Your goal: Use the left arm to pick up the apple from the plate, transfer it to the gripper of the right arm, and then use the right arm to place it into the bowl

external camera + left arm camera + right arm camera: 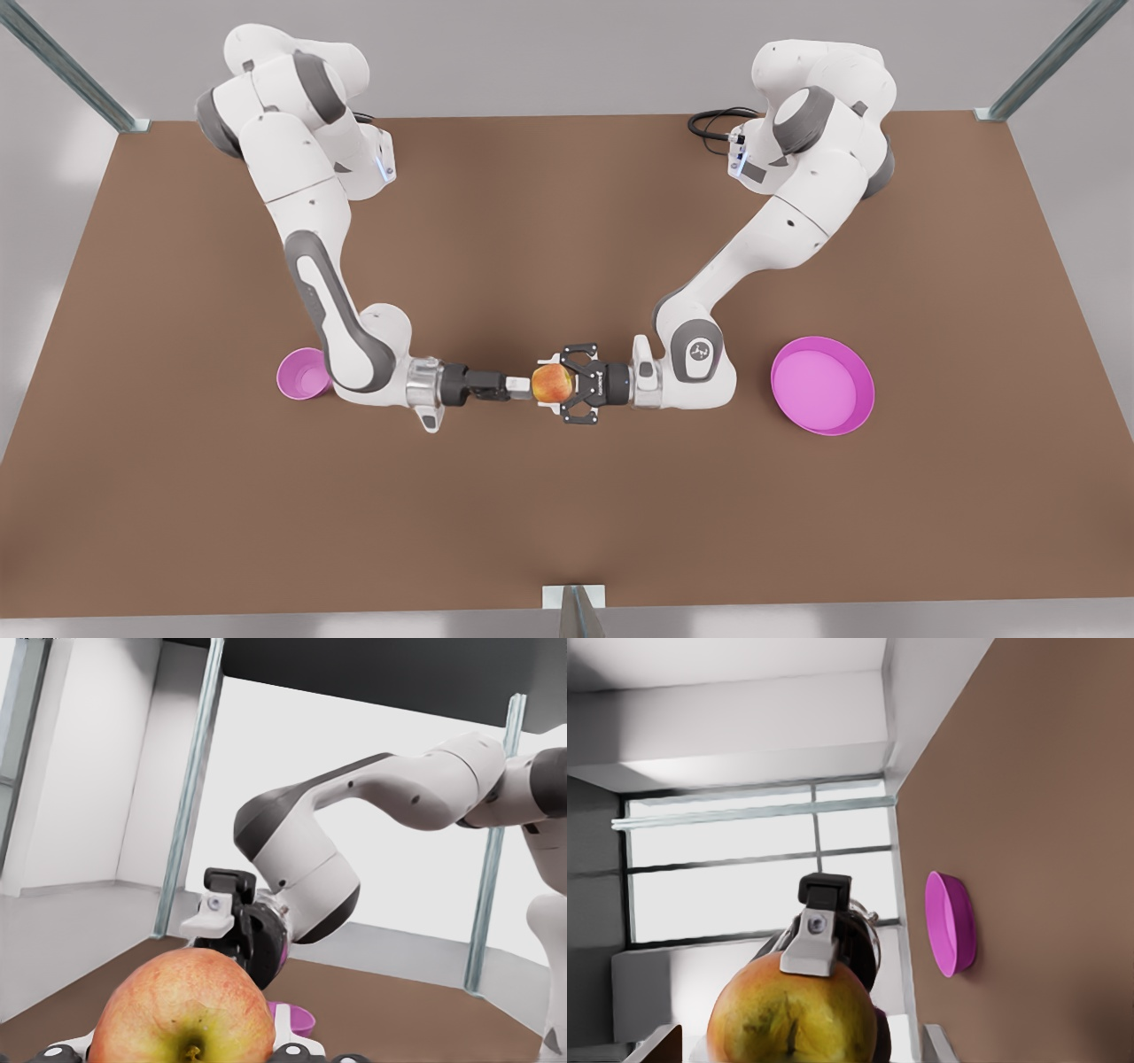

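Well away from the plate (822, 386), the left gripper (558, 384) clamps the apple (549, 383); the right gripper (521, 386) meets it, fingers (660, 1043) spread wide. If the left releases early, the apple likely drops.

I have both arms stretched low toward each other, wrists level, grippers nose to nose. My left arm (780, 239) bends at the elbow and ends in the left gripper (560, 385), whose linkage fingers (297, 1047) are clamped on either side of the apple (551, 383). My right arm (301, 221), with its metal collar, points the right gripper (521, 386) at the same spot. Its fingers (656, 1043) stand spread wider than what sits between them, clear of it on both sides.
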`<state>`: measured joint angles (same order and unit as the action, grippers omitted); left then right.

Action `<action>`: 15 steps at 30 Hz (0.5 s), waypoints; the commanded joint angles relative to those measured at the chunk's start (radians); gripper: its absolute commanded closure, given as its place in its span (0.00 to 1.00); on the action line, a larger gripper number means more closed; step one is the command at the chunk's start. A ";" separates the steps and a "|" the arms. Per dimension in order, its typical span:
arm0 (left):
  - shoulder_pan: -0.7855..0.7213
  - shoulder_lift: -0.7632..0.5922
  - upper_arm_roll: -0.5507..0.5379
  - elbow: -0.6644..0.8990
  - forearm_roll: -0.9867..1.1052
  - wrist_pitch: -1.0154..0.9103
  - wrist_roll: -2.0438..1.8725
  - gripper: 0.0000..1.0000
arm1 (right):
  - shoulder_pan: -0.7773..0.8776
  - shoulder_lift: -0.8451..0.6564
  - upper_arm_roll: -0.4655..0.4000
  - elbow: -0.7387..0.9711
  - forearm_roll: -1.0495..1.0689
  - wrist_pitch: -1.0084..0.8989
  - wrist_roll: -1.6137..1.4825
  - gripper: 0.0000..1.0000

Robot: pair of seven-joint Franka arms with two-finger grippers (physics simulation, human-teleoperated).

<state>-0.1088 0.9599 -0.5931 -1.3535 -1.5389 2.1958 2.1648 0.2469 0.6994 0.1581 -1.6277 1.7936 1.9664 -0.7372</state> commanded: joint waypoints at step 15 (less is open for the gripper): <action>0.000 -0.001 -0.001 0.000 0.005 -0.008 0.222 0.33 | 0.071 0.032 0.005 0.074 0.055 0.080 -0.280 0.38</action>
<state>-0.1086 0.9601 -0.5930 -1.3532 -1.5400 2.1953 2.3007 0.3177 0.7333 0.1621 -1.5581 1.8512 2.0326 -0.8969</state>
